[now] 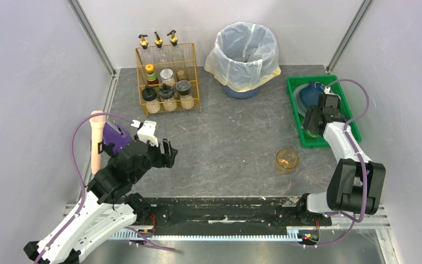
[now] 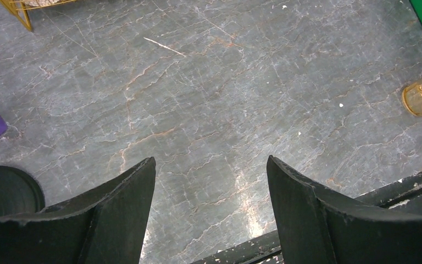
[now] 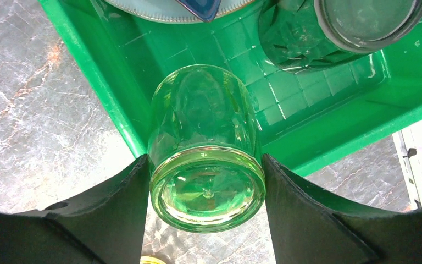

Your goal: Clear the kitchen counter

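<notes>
**Right wrist view.** My right hand (image 3: 206,165) grasps a glass (image 3: 206,137) by its sides. The base faces the camera and the mouth is tipped ahead inside the near wall of the tray (image 3: 115,104).

**Step in hand, as I judge it.** I am setting the glass into the tray. To do it well, I should keep it inside the wall. Then I should release it onto the free floor short of the tumbler (image 3: 307,38) and plate (image 3: 159,8) beyond my fingers.

**Left wrist view.** My left hand (image 2: 210,162) is released and empty, with the desk (image 2: 209,88) bare beneath and ahead of it.

**Between views.** The top view shows an amber glass (image 1: 286,160) on the desk near my right hand, which the right wrist view all but misses. Only the right wrist view shows the grip, which is too small to read from above.
</notes>
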`<state>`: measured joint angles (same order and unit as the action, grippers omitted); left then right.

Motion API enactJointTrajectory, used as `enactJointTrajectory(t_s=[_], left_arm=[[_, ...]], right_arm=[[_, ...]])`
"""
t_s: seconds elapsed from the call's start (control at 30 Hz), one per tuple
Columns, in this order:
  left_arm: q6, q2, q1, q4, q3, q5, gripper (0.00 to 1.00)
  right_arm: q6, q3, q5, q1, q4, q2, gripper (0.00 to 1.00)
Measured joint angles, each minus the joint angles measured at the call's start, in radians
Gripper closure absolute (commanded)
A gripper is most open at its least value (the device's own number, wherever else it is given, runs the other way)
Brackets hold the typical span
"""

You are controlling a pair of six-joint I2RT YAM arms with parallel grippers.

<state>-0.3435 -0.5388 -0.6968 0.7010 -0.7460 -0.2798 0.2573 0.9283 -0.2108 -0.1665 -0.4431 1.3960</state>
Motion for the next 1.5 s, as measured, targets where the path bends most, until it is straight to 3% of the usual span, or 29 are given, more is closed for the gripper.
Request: enactJointTrajectory(t_s=[0.33, 0.63, 1.0, 1.2, 1.5], left_arm=[[0.000, 0.000, 0.002, 0.000, 0.000, 0.002, 0.21], [0.000, -0.032, 0.002, -0.002, 0.000, 0.028, 0.21], [-0.005, -0.180, 0.004, -0.026, -0.011, 0.114, 0.21], [-0.058, -0.281, 0.003, -0.053, -0.058, 0.161, 0.22], [-0.113, -0.396, -0.026, -0.105, -0.135, 0.184, 0.22]], right_arm=[[-0.003, 0.029, 0.001, 0.000, -0.007, 0.039, 0.23], [-0.008, 0.020, 0.000, -0.003, 0.024, 0.075, 0.02], [0.046, -0.141, 0.080, 0.021, 0.164, -0.260, 0.02], [0.080, -0.224, 0.108, 0.126, 0.214, -0.428, 0.02], [0.090, -0.245, 0.112, 0.292, 0.093, -0.513, 0.10]])
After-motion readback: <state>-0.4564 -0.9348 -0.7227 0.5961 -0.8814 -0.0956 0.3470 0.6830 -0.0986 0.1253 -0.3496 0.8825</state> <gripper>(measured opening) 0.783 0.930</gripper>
